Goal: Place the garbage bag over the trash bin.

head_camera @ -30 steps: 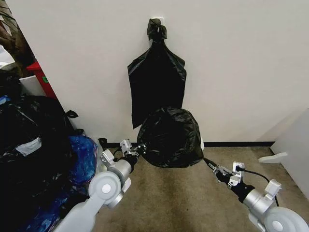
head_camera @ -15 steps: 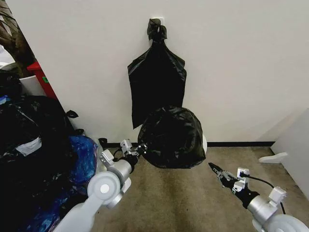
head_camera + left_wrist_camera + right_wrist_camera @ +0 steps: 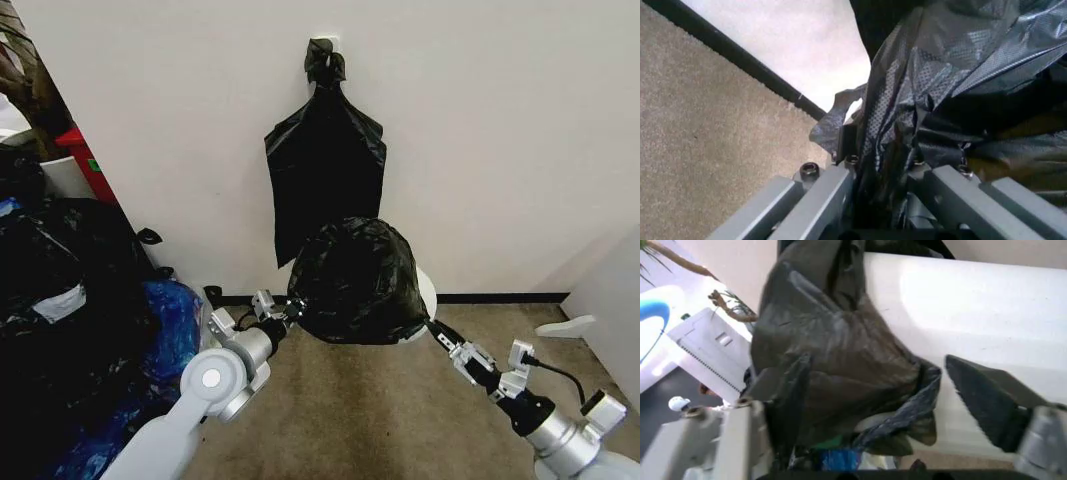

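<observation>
An office-like room: plain white wall point(image 3: 500, 120), black baseboard point(image 3: 500, 297), brown carpet point(image 3: 380, 410).

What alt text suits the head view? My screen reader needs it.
A black garbage bag drapes over a white bin at the wall, the left gripper clamped on its left edge and the right gripper at its right. Another black bag hangs above.
</observation>
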Robot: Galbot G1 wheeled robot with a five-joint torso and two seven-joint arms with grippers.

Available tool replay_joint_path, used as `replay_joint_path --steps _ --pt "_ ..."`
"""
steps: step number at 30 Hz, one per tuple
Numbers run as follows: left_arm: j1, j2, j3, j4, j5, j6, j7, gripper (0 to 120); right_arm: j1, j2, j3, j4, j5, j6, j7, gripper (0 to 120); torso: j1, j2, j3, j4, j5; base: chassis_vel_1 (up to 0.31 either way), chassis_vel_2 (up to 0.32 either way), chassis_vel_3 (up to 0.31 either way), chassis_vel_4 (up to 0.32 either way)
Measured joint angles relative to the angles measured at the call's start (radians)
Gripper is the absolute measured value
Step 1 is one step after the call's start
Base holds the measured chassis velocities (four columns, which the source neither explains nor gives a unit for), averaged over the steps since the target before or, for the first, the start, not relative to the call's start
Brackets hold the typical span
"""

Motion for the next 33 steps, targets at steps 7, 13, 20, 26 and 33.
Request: replay_joint_path --steps 7,13,20,26,33 --pt "0.01 0.003 -0.002 -0.011 0.004 0.001 0.002 1 0.008 -0.003 -0.006 -0.01 -0.003 -0.007 0.01 98 0.0 0.0 0.0 -0.0001 0.0 0.0 0.0 0.0 0.0" --pt "0.01 0.002 0.003 -0.017 0.008 0.001 0.001 1 0.007 -0.002 -0.011 -0.012 -0.017 -0.007 0.008 100 0.0 0.0 0.0 -0.0001 -0.0001 0.0 0.0 0.0 0.0" --pt "0.012 0.002 0.006 -0.027 0.017 0.001 0.001 1 0.006 0.004 -0.017 -0.009 -0.024 -0.008 0.005 100 0.0 0.0 0.0 -0.0002 -0.0001 0.0 0.0 0.0 0.0" --pt "0.02 0.002 0.006 -0.03 0.031 0.001 0.001 1 0.004 0.013 -0.023 0.007 -0.032 -0.011 0.005 85 0.0 0.0 0.0 -0.0002 -0.0002 0.0 0.0 0.0 0.0" --pt "0.023 0.003 0.006 -0.033 0.039 0.0 0.002 1 0.001 0.018 -0.028 0.018 -0.038 -0.013 0.005 61 0.0 0.0 0.0 -0.0001 -0.0001 0.0 0.0 0.0 0.0"
